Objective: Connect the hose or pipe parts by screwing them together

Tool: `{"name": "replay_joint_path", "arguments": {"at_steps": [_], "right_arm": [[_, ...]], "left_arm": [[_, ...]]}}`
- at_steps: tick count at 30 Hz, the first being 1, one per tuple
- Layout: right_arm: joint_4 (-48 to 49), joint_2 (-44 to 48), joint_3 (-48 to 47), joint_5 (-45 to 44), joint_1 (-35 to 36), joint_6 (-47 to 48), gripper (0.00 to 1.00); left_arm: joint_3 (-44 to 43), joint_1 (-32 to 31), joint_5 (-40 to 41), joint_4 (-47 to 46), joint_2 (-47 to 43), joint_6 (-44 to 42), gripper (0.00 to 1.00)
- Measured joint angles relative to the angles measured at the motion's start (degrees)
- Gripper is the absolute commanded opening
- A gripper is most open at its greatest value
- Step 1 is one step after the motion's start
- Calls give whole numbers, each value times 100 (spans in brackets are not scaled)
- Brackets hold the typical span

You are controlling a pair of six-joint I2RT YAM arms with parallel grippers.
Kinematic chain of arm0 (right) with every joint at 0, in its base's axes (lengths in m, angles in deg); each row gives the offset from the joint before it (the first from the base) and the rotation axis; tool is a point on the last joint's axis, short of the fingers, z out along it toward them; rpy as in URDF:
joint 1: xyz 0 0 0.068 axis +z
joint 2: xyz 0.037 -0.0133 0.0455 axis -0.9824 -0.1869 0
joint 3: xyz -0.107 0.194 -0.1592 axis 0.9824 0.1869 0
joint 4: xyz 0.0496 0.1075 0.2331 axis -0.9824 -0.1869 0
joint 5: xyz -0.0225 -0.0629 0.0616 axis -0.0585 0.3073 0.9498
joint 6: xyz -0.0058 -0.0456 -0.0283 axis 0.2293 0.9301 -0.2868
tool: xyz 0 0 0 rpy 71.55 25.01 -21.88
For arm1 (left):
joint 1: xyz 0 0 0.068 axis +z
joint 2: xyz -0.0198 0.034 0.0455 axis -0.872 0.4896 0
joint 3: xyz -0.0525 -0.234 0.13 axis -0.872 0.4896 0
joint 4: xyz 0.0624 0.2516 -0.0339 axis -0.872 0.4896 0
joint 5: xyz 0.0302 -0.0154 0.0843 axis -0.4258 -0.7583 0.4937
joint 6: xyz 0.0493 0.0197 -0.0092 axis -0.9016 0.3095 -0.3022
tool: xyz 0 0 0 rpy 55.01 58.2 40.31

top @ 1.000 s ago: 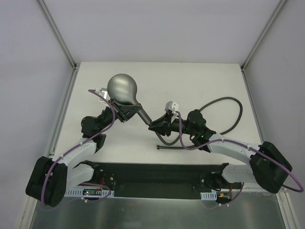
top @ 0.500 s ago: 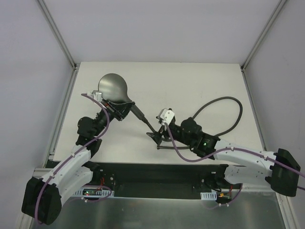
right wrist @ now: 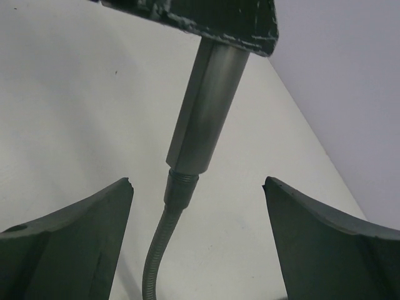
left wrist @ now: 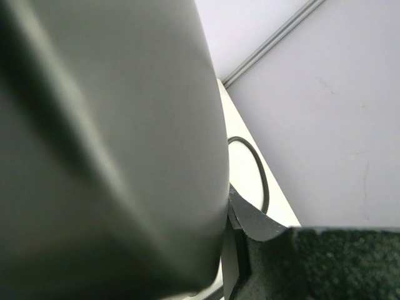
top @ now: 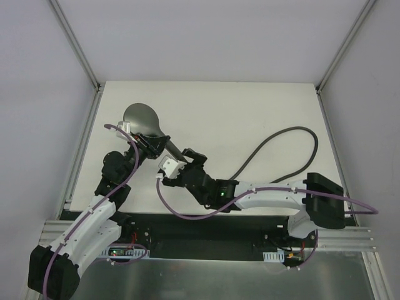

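The grey shower head (top: 140, 117) is held up at the left, and my left gripper (top: 154, 145) is shut on its neck. In the left wrist view the shower head (left wrist: 112, 144) fills the frame against one dark finger (left wrist: 262, 250). The dark hose (top: 294, 132) loops across the right of the table. In the right wrist view the hose's end fitting (right wrist: 181, 186) sits in the end of the handle (right wrist: 206, 106), with some thread showing. My right gripper (right wrist: 197, 187) is open around that joint, touching neither part. From above, the right gripper (top: 189, 157) lies just below the handle's tip.
The white table (top: 250, 112) is bounded by metal rails at its left (top: 81, 150) and right (top: 331, 137) edges. The black base plate (top: 206, 225) runs along the near edge. The right arm (top: 269, 195) stretches leftward low over the table's near part.
My right gripper has opened and let go of the hose fitting, and the right arm has swung left. The left arm has drawn the shower head left and slightly down.
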Motion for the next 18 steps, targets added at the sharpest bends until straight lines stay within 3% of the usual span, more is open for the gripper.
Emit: {"name": "replay_joint_path", "arguments": {"at_steps": [13, 18], "right_arm": [[249, -787, -444, -678, 94, 188, 86], [446, -938, -442, -903, 94, 258, 81]], "left_arm": [[-328, 0, 273, 824, -258, 262, 0], [-452, 0, 317, 1012, -280, 284, 0]]}}
